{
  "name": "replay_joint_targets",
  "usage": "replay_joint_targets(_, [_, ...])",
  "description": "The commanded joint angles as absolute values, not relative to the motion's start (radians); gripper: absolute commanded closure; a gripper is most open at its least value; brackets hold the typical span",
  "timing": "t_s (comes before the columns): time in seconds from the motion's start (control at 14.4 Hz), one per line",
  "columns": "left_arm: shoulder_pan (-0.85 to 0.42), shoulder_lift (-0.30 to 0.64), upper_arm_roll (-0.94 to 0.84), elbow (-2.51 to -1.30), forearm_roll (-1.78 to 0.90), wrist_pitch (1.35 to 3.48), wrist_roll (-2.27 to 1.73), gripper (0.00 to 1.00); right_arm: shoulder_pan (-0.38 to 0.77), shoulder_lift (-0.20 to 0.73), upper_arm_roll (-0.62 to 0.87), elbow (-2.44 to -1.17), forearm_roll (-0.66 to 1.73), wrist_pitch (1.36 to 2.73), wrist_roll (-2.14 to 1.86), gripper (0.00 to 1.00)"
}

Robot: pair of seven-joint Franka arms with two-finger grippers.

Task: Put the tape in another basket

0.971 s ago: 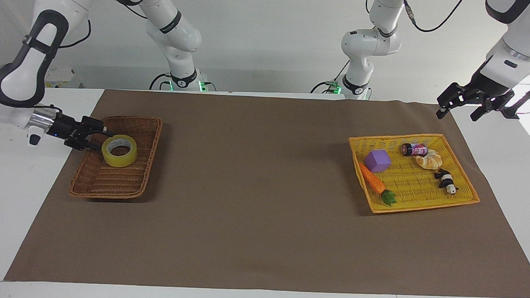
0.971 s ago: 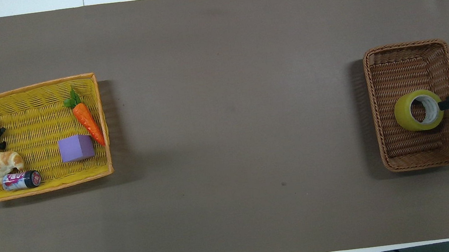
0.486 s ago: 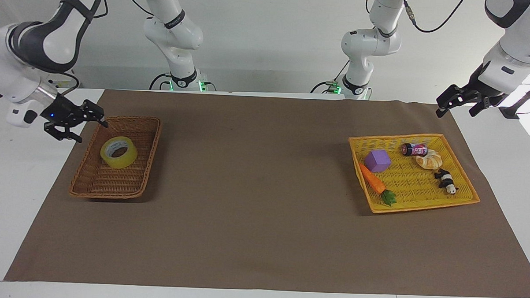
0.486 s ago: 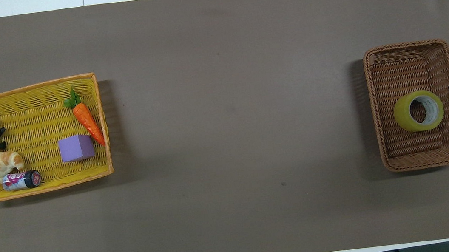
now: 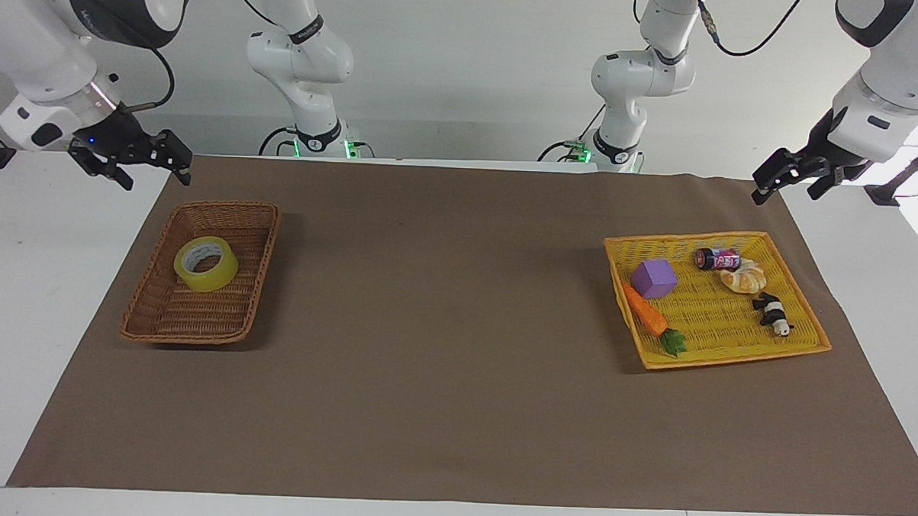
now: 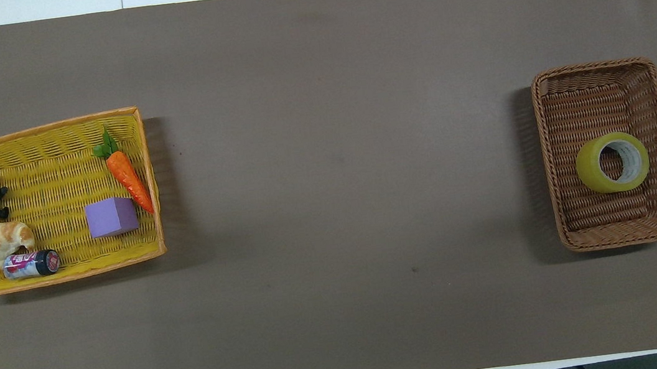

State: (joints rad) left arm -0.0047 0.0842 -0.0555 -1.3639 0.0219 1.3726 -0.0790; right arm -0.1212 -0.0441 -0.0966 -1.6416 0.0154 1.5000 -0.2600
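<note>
While both arms are seen in part from across the worktop, the right gripper (image 5: 147,167) is raised beside the brown basket (image 5: 201,273), jaws released and empty; a second ago it was at the tape (image 5: 206,264). The left gripper (image 5: 788,179) waits, jaws released. From overhead only gripper tips are shown; one tape lies in one brown basket, with five items in one yellow basket (image 6: 44,133).

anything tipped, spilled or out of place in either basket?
Nothing stands out. The tape rests in the brown basket, clear of both open grippers, right and left. In the yellow basket, the can lies on its side; nothing spilled.
</note>
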Motion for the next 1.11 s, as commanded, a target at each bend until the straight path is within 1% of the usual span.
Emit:
replay_joint_targets(0.0, [-0.008,0.049,-0.061,-1.42,0.04,1.362,-0.089,0.0,-0.123,-0.026,-0.08,-1.562,-0.014,1.427,-0.229,0.0])
replay_joint_targets(0.07, [-0.003,0.028,-0.058,-1.463,0.041,1.364,-0.089,0.0,-0.123,-0.023,-0.063,-1.551,-0.014,1.411,-0.222,0.0])
replay_joint_targets(0.14, [0.006,0.017,-0.055,-1.48,0.041,1.355,-0.092,0.0,-0.118,-0.02,-0.052,-1.549,-0.023,1.414,-0.219,0.0])
replay_joint_targets(0.28, [0.018,0.014,-0.051,-1.489,0.041,1.361,-0.091,0.0,-0.016,-0.021,-0.083,-1.549,-0.064,1.408,-0.18,0.0])
replay_joint_targets(0.49, [0.015,0.012,-0.051,-1.491,0.043,1.361,-0.091,0.0,0.021,-0.025,-0.124,-1.551,-0.063,1.411,-0.153,0.0])
replay_joint_targets(1.04, [0.017,0.012,-0.051,-1.491,0.043,1.361,-0.091,0.0,0.031,-0.026,-0.161,-1.549,-0.057,1.405,-0.15,0.0])
